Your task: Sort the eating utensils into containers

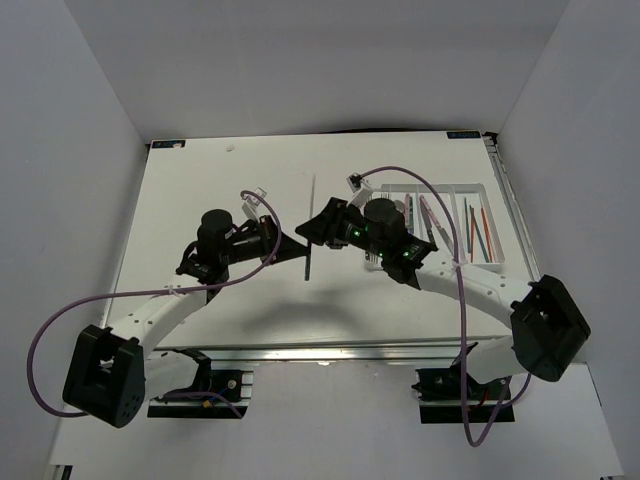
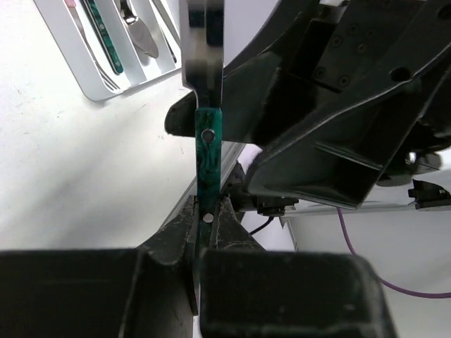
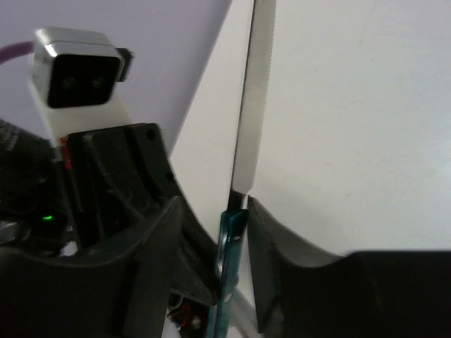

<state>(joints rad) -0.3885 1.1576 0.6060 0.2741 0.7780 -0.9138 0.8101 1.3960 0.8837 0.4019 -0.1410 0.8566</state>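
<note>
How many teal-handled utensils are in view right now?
2. One teal-handled knife is clamped in the left gripper; another teal-handled utensil lies in the white tray. More may be hidden.

Bench [image 1: 200, 200], white. Tray [image 1: 440, 186], white, compartmented, at 2 o'clock; utensils [image 1: 474, 230] laid lengthwise inside. Knife [image 1: 312, 200], slim, at centre, running 12 to 6. Left hand [image 1: 298, 253] meets it from 8 o'clock, right hand [image 1: 303, 229] from 3 o'clock. Purple cables [image 1: 60, 312] loop along both arms.
</note>
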